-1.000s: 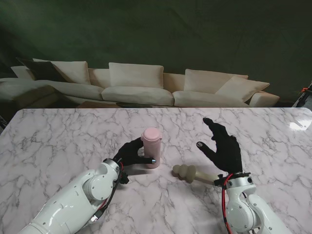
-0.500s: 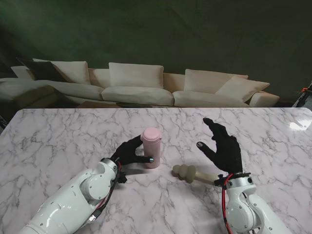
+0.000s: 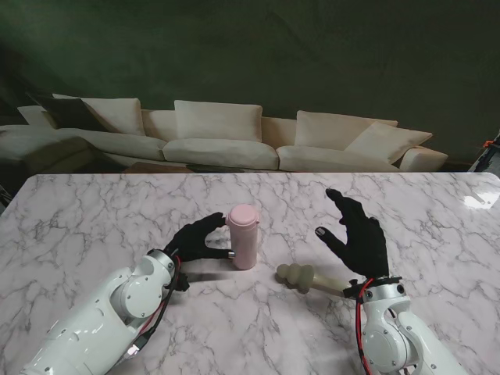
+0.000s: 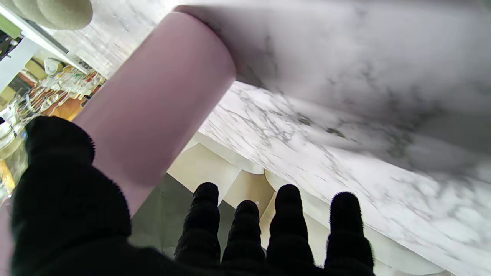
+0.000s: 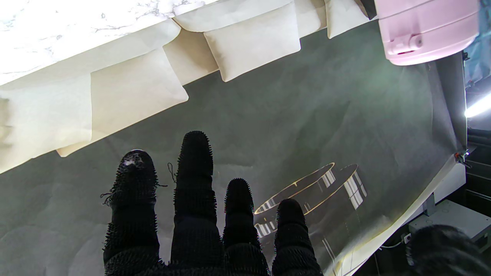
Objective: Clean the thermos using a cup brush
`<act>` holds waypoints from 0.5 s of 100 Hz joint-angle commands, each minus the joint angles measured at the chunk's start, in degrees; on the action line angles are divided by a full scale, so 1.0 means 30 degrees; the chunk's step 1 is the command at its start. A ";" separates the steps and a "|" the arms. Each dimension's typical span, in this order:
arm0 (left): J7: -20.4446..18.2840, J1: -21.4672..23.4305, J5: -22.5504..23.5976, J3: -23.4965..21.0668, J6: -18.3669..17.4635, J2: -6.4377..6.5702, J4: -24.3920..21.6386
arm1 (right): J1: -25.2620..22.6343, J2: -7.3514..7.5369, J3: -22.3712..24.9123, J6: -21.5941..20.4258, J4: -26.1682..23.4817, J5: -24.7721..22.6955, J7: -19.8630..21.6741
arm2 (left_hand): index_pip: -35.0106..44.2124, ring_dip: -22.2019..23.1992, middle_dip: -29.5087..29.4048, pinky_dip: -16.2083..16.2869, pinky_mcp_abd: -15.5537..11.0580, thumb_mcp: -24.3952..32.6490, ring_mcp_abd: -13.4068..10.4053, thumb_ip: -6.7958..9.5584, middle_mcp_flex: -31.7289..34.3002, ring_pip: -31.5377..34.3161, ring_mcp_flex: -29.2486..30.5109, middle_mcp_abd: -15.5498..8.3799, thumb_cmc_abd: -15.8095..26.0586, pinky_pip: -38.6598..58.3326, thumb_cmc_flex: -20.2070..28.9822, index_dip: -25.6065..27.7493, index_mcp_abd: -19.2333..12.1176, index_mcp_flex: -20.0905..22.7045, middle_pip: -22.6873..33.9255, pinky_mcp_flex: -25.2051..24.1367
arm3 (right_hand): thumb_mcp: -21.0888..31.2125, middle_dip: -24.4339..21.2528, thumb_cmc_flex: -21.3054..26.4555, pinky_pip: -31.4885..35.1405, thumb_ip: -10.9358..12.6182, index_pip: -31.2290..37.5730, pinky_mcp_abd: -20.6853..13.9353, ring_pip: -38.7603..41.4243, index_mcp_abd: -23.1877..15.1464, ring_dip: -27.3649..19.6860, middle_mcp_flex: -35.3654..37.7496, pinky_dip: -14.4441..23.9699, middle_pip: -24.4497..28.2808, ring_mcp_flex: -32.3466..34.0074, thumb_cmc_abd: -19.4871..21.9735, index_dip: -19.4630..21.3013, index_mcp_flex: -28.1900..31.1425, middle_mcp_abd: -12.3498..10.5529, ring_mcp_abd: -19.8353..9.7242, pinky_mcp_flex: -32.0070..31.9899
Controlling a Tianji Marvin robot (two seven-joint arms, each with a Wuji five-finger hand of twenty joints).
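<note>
Cupping around the upright pink thermos (image 3: 244,236) from its left: left hand (image 3: 199,241), fingers apart, not clamped. Lying on its side just right of it, brush (image 3: 306,278), handle running under the open, raised right hand (image 3: 358,234).

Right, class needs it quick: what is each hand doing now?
Left hand: open, fingers apart beside the pink thermos, not gripping it.
Right hand: open, holding nothing, above the cup brush.

Cream sofa (image 3: 234,141) with loose cushions beyond the white marble table (image 3: 94,219), against a dark green backdrop (image 3: 258,55).
</note>
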 commanded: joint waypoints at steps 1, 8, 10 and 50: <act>-0.0605 0.0381 0.0121 -0.0398 -0.0098 0.0484 -0.0340 | -0.0029 -0.0066 0.0002 0.0058 -0.0002 0.0024 0.0010 | 0.0000 0.0196 0.0245 0.0540 0.0369 0.0159 0.0076 0.0573 0.0027 -0.0301 0.0356 0.0051 -0.0387 0.0491 -0.0657 -0.0236 -0.0514 -0.0190 -0.0353 -0.0012 | -0.0549 -0.0178 0.0632 -0.0326 0.0352 -0.0483 -0.0549 -0.0310 -0.0199 -0.0307 -0.0649 0.0335 0.0086 -0.0492 0.0948 0.0425 -0.0103 -0.0066 -0.0396 -0.0402; -0.1351 0.0854 0.0470 -0.1158 -0.0205 0.0736 -0.0887 | -0.0015 -0.0069 0.0007 0.0032 0.0010 0.0048 0.0018 | 0.0036 0.0201 0.0247 0.0541 0.0396 0.0180 0.0100 0.0577 0.0063 -0.0306 0.0380 0.0063 -0.0401 0.0550 -0.0662 -0.0232 -0.0490 -0.0105 -0.0384 -0.0009 | -0.0557 -0.0180 0.0640 -0.0337 0.0353 -0.0481 -0.0554 -0.0309 -0.0204 -0.0307 -0.0652 0.0334 0.0082 -0.0490 0.0948 0.0424 -0.0102 -0.0079 -0.0399 -0.0419; -0.1587 0.1016 0.0527 -0.1396 -0.0233 0.0807 -0.1067 | -0.0014 -0.0070 0.0006 0.0037 0.0012 0.0052 0.0019 | 0.0035 0.0200 0.0243 0.0536 0.0396 0.0186 0.0084 0.0579 0.0043 -0.0311 0.0384 0.0056 -0.0404 0.0557 -0.0662 -0.0235 -0.0497 -0.0107 -0.0404 -0.0017 | -0.0559 -0.0182 0.0643 -0.0342 0.0354 -0.0481 -0.0554 -0.0311 -0.0196 -0.0307 -0.0655 0.0332 0.0075 -0.0497 0.0953 0.0423 -0.0103 -0.0066 -0.0397 -0.0424; -0.0837 0.4413 0.2257 -0.6439 -0.2789 0.1032 -0.5142 | -0.0780 0.0142 0.0724 0.1007 -0.1513 -0.0057 0.1812 | 0.2559 0.0831 0.1650 0.0409 0.1380 0.0124 0.1915 0.0776 0.4153 0.0261 0.0779 0.2119 0.6655 -0.0694 0.3655 0.2207 0.1456 0.4053 0.0478 -0.0156 | -0.1066 -0.1322 0.2360 -0.3937 0.0383 0.4459 -0.1109 -0.6380 -0.1800 -0.3719 0.0565 -0.1464 -0.3200 -0.3795 0.0506 -0.3023 0.1531 -0.2026 0.0164 -0.2959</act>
